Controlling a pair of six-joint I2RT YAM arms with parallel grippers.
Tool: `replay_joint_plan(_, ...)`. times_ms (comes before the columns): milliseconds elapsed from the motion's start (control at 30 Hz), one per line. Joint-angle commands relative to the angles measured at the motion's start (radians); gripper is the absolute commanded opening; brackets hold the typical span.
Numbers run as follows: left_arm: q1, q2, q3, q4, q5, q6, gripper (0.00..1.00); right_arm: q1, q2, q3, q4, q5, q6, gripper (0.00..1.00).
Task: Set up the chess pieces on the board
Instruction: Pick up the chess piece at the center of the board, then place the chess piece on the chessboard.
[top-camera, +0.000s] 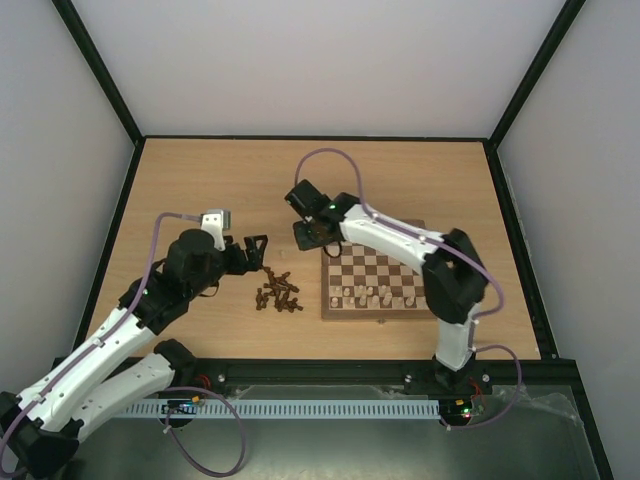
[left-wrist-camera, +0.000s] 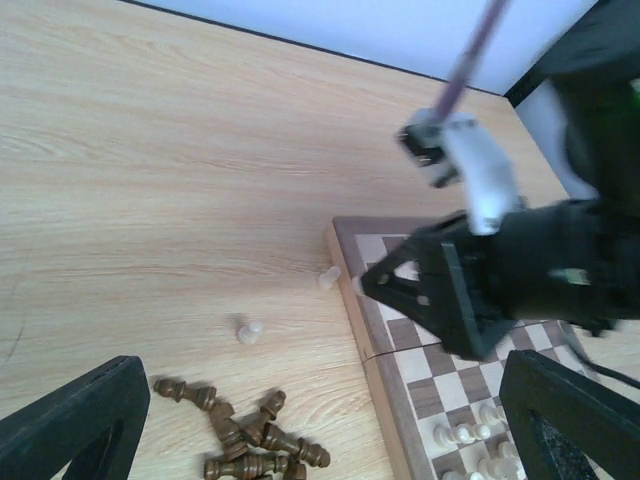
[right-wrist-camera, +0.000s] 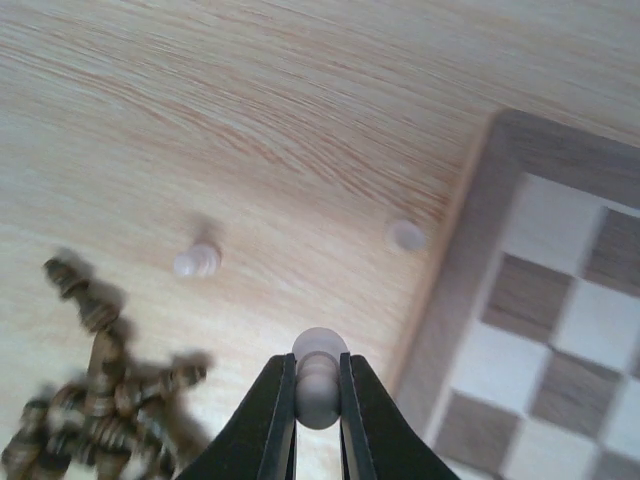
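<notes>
Chess pieces (top-camera: 278, 293) in dark brown are lying in a tumbled heap on the light wood-grain tabletop (top-camera: 200, 180), which is sitting inside a booth of plain white walls (top-camera: 320, 60) with black posts (top-camera: 100, 70) running up its corners. Right of the heap the chessboard (top-camera: 372, 262) is lying flat, and a row of pale pieces (top-camera: 375, 296) is standing along its near edge. Two loose pale pieces (right-wrist-camera: 197, 261) are resting on the bare wood between the heap and the board's far left corner, one of them just beside the brown border. Your right pincer (right-wrist-camera: 318, 365) is reaching past that corner and pinching a pale pawn (right-wrist-camera: 320, 345) tight between its fingertips, over the table just outside the border. The pawn is not touching the wood. The dark heap is lying off to the left in that pincer's own camera, apart from it. Your left pincer (top-camera: 257, 248) is hovering at the far left side of the heap with its fingers spread wide and gripping nothing, and in its wrist view the dark pieces are showing low between the two fingers.
</notes>
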Motion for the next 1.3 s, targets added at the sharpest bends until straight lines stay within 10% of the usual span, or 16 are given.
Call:
replay_joint_plan(0,0.006,0.026,0.046,0.036,0.019,0.006,1.0,0.002,-0.178,-0.121,-0.048,0.055,0.017,0.06)
replay_joint_plan(567,-0.002,0.118,0.037,0.142,0.102,-0.005,0.99,-0.134,-0.753,-0.497,-0.215,0.166,0.127,0.07)
replay_joint_plan(1267,-0.007,0.15,-0.007,0.235,0.199,-0.012,0.99,-0.179,-0.743,-0.705,-0.231,0.105,0.309,0.06)
